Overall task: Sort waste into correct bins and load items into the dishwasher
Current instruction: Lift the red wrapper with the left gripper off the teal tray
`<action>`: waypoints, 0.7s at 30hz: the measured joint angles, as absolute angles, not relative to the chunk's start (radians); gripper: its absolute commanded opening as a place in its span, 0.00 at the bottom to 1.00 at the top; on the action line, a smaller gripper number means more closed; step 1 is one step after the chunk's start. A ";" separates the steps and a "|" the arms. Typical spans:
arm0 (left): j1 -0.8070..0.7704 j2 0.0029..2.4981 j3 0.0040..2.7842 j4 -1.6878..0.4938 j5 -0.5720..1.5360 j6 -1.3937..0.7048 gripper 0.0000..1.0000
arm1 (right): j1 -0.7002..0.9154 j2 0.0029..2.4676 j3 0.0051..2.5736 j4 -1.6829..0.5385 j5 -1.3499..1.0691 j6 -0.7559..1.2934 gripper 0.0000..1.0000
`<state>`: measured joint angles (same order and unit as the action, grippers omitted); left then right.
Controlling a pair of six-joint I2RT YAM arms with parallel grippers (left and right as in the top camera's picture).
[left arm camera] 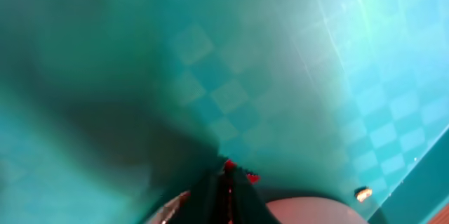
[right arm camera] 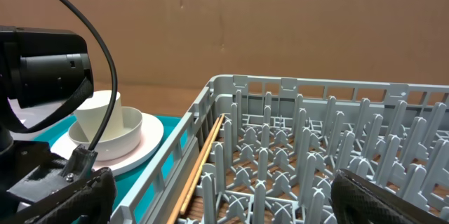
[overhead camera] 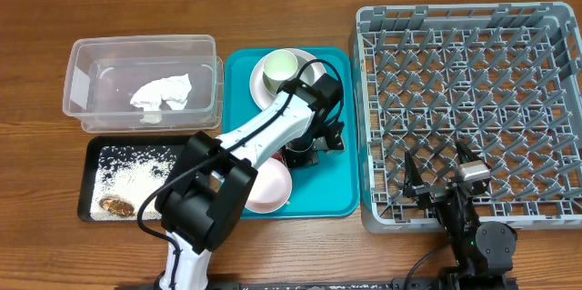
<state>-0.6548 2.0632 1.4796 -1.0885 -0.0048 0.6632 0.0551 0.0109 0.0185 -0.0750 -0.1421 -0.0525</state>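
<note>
My left gripper (overhead camera: 305, 152) is down on the teal tray (overhead camera: 336, 190), shut on a shiny red wrapper (left arm camera: 251, 178); the left wrist view shows red scraps pinched between the dark fingers (left arm camera: 210, 196). The overhead arm hides the wrapper. On the tray stand a white cup (overhead camera: 282, 70) in a bowl (right arm camera: 116, 143) on a plate (right arm camera: 147, 136), and a small plate (overhead camera: 268, 188). A white napkin (overhead camera: 164, 95) lies in the clear tub (overhead camera: 82, 81). Rice (overhead camera: 136, 172) and brown bits (overhead camera: 115, 205) lie in the black tray (overhead camera: 95, 158). My right gripper (overhead camera: 439, 170) stands open above the grey rack (overhead camera: 364, 126).
Two thin wooden sticks lie along the rack's (right arm camera: 295, 87) left inner wall. The left arm's cable loops over the cup and the tray. Bare wooden table shows at the back and along the front edge.
</note>
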 measured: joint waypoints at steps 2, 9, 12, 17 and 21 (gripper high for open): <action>-0.655 2.063 1.480 -1.082 -0.006 0.664 0.04 | 0.055 0.011 0.019 -0.075 -0.142 -0.052 1.00; -0.655 2.063 1.542 -1.095 -0.043 0.606 0.04 | 0.055 0.011 0.019 -0.075 -0.142 -0.053 1.00; -0.655 2.063 1.636 -1.105 -0.102 0.557 0.04 | 0.055 0.011 0.019 -0.075 -0.142 -0.052 1.00; -0.646 2.063 1.775 -1.144 -0.215 0.470 0.04 | 0.055 0.011 0.019 -0.075 -0.142 -0.052 1.00; -0.619 2.063 1.810 -1.265 -0.251 0.429 0.31 | 0.055 0.011 0.019 -0.075 -0.142 -0.052 1.00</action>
<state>-0.6193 2.0632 1.8095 -1.2648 -0.2508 0.4290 0.0551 0.0109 0.0185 -0.0746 -0.1417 -0.0521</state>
